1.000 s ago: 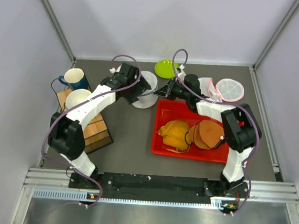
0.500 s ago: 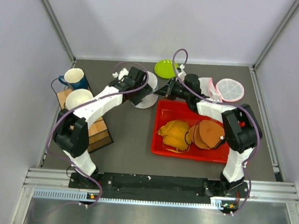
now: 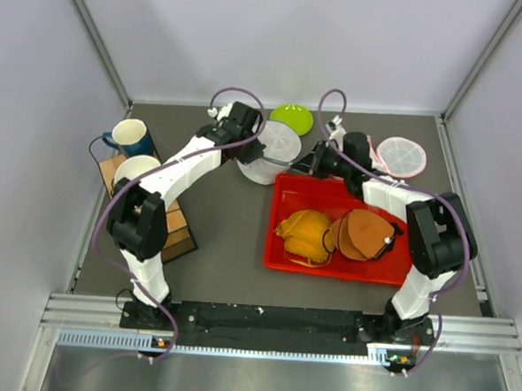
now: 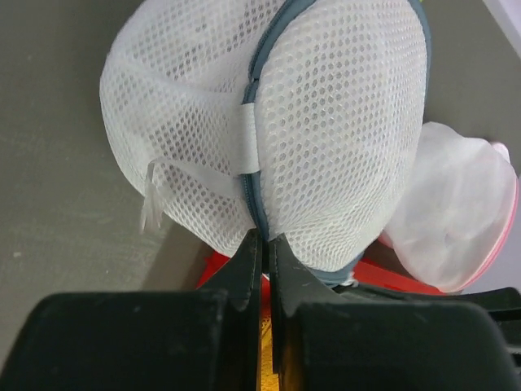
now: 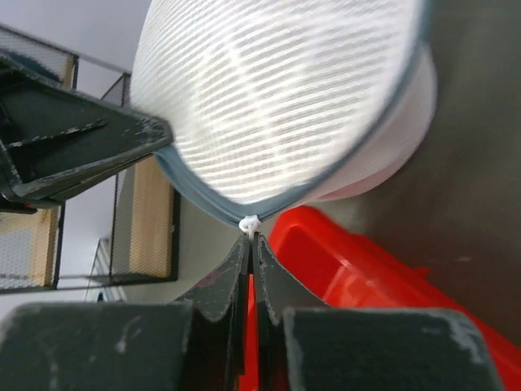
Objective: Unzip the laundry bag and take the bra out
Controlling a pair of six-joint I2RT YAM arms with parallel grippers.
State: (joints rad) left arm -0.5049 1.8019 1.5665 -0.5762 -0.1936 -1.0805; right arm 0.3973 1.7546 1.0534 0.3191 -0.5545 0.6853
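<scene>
Two grippers suspend the bag point(image 3: 269, 150) by the tray's point(image 3: 280, 250) far left corner, left gripper point(image 4: 262, 244) pinching its seam point(image 4: 254, 199), right gripper point(image 5: 251, 242) pinching the zip pull point(image 5: 249, 221); the light, floppy mesh is probably best gripped at these firmer points.

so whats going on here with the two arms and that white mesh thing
Both arms hold a white mesh laundry bag between them, beside the red tray. The left fingers pinch its grey zip seam; the right fingers pinch the small white zip pull. The zip looks closed where it shows. Orange bras lie in the tray.
</scene>
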